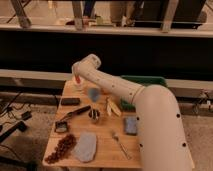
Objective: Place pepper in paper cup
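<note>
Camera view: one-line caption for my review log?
Gripper holds the pepper over the paper cup at the wooden table's far-left corner.

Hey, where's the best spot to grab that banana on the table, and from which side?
Grip the banana across its middle, coming from above: it lies flat with open wood around it. The gripper is far off at the table's back-left, by the pepper and paper cup.
</note>
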